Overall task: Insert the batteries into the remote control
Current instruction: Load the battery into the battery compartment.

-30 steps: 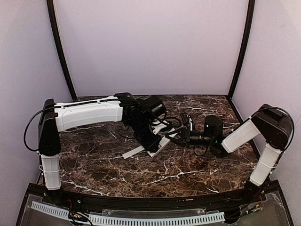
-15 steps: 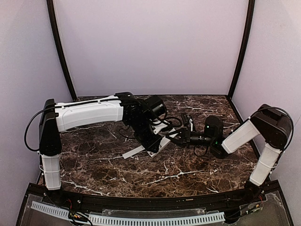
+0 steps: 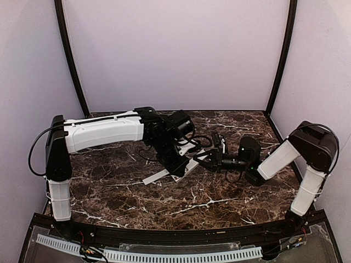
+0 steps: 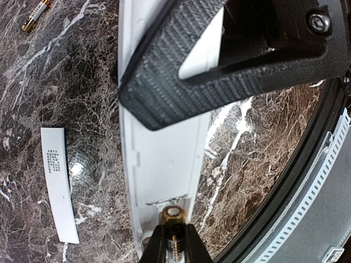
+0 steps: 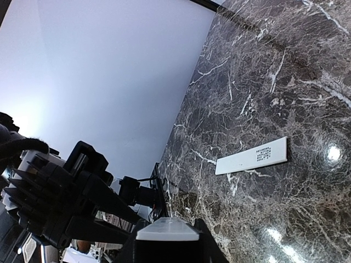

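Note:
The remote control (image 4: 164, 159) is a white bar with its battery bay open, lying across the marble; it also shows in the top view (image 3: 186, 169). My left gripper (image 4: 174, 236) is shut on a gold-tipped battery (image 4: 174, 217), whose tip is at the bay's end spring. My right gripper (image 5: 167, 244) is shut on the remote's end (image 5: 167, 229); one of its black fingers (image 4: 219, 60) crosses over the remote. In the top view the left gripper (image 3: 176, 163) and right gripper (image 3: 199, 159) meet at the table's middle. A second battery (image 4: 35, 15) lies loose.
The thin flat white strip with printed text (image 4: 57, 183) lies on the marble beside the remote, also seen in the right wrist view (image 5: 252, 156) and the top view (image 3: 156, 176). The left arm's black wrist (image 5: 55, 192) is close by. The table's front rail (image 3: 175, 236) is near.
The right arm has shifted slightly behind its gripper, which is still holding the remote. The left arm has hardly moved.

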